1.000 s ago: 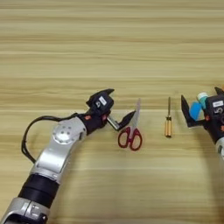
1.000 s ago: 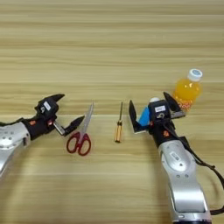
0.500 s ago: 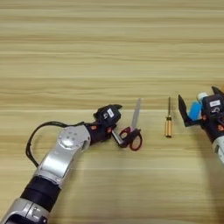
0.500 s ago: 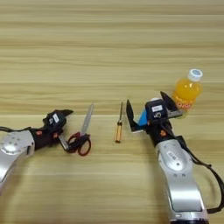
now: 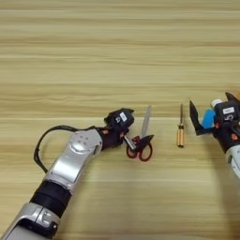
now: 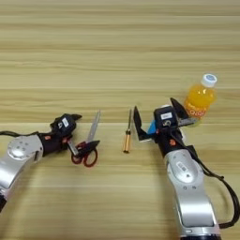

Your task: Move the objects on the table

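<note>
Left gripper open at scissors' red handles – blades up. Screwdriver just right of scissors. Right gripper further right, fingers spread – blue block between.

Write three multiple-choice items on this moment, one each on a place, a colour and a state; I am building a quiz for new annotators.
1. Where is the screwdriver?
A. between scissors and right gripper
B. behind the bottle
C. under the left arm

2. What colour are the scissors' handles?
A. blue
B. red
C. green

3. How are the right gripper's fingers?
A. shut on the bottle
B. spread open
C. shut on the screwdriver

A: it lies between them.
B: red loops show at the left gripper.
B: the fingers stand apart; the bottle stands free.
</note>
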Controlling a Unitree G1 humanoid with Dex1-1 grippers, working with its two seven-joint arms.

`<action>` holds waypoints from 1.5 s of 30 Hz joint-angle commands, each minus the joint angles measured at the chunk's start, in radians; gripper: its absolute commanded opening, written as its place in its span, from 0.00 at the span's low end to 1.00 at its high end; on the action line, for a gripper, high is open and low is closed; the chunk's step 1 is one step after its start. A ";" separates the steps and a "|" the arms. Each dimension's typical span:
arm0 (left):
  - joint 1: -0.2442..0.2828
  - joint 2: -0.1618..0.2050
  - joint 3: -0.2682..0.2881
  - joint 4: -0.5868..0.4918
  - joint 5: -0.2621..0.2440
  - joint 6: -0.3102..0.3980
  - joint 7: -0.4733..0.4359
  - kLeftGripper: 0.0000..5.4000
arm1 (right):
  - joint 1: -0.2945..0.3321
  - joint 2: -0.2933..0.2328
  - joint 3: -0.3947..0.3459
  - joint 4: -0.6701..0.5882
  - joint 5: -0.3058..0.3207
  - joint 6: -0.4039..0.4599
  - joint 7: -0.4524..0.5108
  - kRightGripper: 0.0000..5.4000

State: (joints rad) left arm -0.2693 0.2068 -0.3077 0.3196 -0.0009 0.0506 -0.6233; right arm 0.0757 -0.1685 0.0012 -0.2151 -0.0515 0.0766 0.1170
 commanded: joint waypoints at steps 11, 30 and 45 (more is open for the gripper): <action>-0.062 0.043 -0.008 0.139 0.138 -0.076 0.099 1.00 | -0.017 0.012 0.010 -0.015 -0.010 0.006 -0.012 1.00; -0.096 0.060 0.016 0.231 0.132 -0.106 0.085 1.00 | -0.026 0.025 0.012 -0.014 -0.011 0.009 -0.029 1.00; -0.088 0.137 0.083 0.300 0.127 -0.145 0.078 1.00 | -0.033 0.032 0.014 -0.016 -0.016 0.017 -0.040 1.00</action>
State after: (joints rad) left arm -0.3906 0.3008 -0.2228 0.5640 0.1007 -0.1268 -0.5366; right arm 0.0552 -0.1402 0.0117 -0.2208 -0.0568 0.0789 0.0840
